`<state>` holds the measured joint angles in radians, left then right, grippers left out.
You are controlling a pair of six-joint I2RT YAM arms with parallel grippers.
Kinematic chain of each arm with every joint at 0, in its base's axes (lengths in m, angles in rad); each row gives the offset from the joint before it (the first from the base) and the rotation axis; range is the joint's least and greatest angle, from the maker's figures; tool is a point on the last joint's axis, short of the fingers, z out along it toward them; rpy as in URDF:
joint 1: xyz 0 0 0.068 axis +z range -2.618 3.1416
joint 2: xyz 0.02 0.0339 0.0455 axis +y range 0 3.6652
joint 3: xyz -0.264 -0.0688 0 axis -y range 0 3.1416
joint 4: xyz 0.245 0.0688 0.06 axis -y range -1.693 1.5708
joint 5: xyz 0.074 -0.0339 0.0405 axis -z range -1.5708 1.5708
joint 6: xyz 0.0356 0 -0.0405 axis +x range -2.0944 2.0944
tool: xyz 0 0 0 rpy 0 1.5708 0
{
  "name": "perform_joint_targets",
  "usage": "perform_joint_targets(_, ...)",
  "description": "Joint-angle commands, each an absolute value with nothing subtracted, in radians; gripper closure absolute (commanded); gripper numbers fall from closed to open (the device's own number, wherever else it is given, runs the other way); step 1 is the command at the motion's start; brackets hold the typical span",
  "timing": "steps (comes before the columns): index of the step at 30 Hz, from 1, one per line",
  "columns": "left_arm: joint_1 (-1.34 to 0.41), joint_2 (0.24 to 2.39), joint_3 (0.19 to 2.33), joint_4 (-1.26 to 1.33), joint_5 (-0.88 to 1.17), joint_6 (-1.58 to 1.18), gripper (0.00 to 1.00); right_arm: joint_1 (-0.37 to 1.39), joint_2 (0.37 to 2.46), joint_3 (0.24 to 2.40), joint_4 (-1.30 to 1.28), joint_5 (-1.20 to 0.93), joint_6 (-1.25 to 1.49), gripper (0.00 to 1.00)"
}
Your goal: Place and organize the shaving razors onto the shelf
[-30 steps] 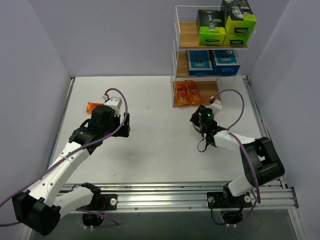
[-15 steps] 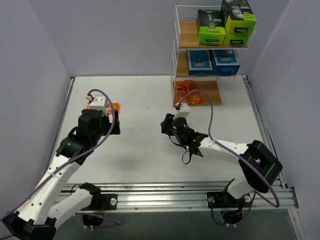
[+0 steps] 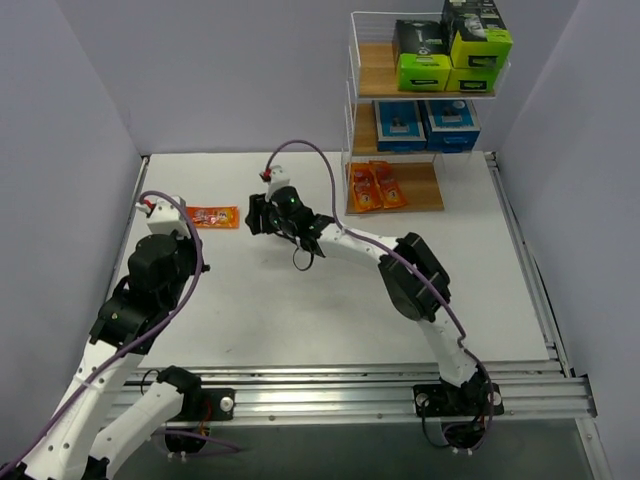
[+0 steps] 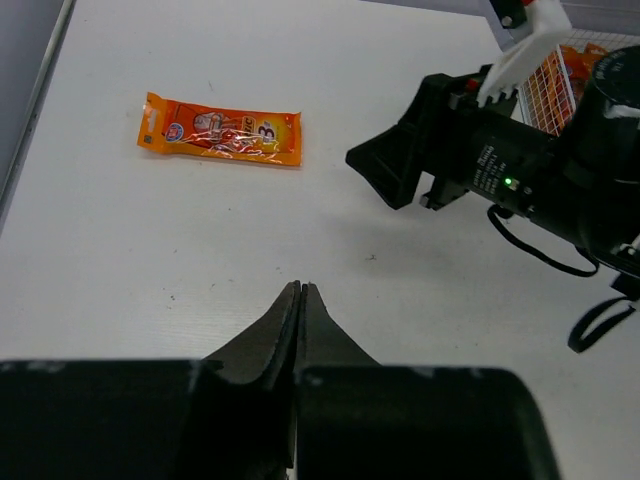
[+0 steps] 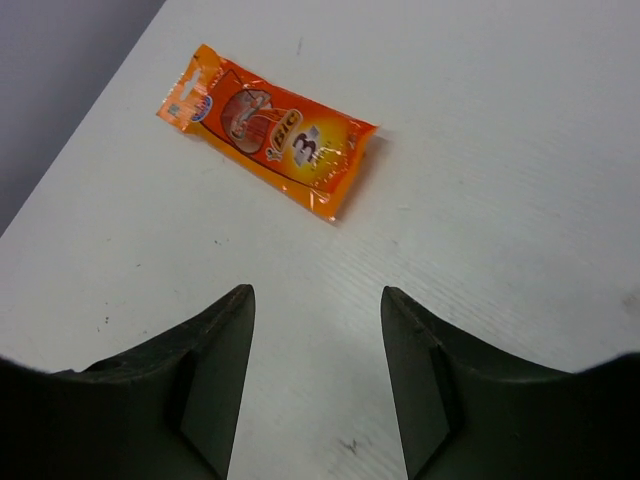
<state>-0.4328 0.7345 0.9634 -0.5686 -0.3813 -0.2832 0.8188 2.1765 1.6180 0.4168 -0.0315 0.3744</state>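
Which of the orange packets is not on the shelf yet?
The lone packet lying flat on the table, left of the shelf. The other two lie side by side on its bottom board.

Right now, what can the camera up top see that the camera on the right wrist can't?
Of the two, only the top camera shows the shelf, with green boxes on top, blue boxes in the middle and orange packets at the bottom, plus the left arm. Of the two, only the right wrist camera shows the big 3 printed on the loose orange packet, and the clear gap between the open fingers of the right end effector. Both show that loose packet lying flat on the white table.
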Motion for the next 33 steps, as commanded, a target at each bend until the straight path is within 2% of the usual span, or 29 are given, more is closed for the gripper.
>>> perform_joint_targets(1, -0.422, 0.732, 0.971, -0.531, -0.408, -0.294, 0.98, 0.819, 2.301, 1.849, 0.325, -0.187, 0.301, 0.50)
perform_joint_targets(7, -0.422, 0.721, 0.966, -0.523, -0.385, -0.287, 0.97, 0.805, 2.525, 2.155, 0.298, -0.232, 0.314, 0.41)
perform_joint_targets(8, -0.426, 0.718, 0.966, -0.522, -0.393, -0.287, 0.89, 0.804, 2.563, 2.177, 0.310, -0.233, 0.322, 0.41)
perform_joint_targets(9, -0.429, 0.715, 0.966, -0.522, -0.393, -0.288, 0.69, 0.801, 2.580, 2.198, 0.319, -0.233, 0.333, 0.40)
perform_joint_targets(11, -0.434, 0.712, 0.965, -0.525, -0.409, -0.291, 0.59, 0.796, 2.623, 2.229, 0.360, -0.230, 0.371, 0.38)
perform_joint_targets(12, -0.439, 0.710, 0.965, -0.526, -0.416, -0.293, 0.49, 0.793, 2.635, 2.235, 0.370, -0.226, 0.383, 0.38)
perform_joint_targets(13, -0.442, 0.710, 0.965, -0.526, -0.422, -0.296, 0.45, 0.792, 2.644, 2.249, 0.379, -0.204, 0.396, 0.38)
perform_joint_targets(16, -0.456, 0.710, 0.965, -0.531, -0.439, -0.298, 0.34, 0.784, 2.677, 2.256, 0.406, -0.172, 0.440, 0.38)
perform_joint_targets(24, -0.485, 0.699, 0.963, -0.534, -0.468, -0.291, 0.26, 0.761, 2.741, 2.273, 0.485, -0.186, 0.597, 0.44)
perform_joint_targets(25, -0.488, 0.699, 0.962, -0.532, -0.472, -0.291, 0.26, 0.761, 2.746, 2.276, 0.491, -0.187, 0.604, 0.45)
perform_joint_targets(27, -0.491, 0.698, 0.962, -0.532, -0.471, -0.288, 0.42, 0.759, 2.766, 2.293, 0.500, -0.195, 0.618, 0.46)
perform_joint_targets(30, -0.499, 0.698, 0.963, -0.529, -0.466, -0.282, 0.78, 0.761, 2.790, 2.309, 0.515, -0.201, 0.638, 0.49)
perform_joint_targets(32, -0.500, 0.698, 0.963, -0.531, -0.474, -0.284, 0.85, 0.761, 2.806, 2.325, 0.523, -0.202, 0.655, 0.50)
perform_joint_targets(33, -0.503, 0.698, 0.963, -0.532, -0.476, -0.285, 0.92, 0.761, 2.812, 2.330, 0.526, -0.204, 0.661, 0.50)
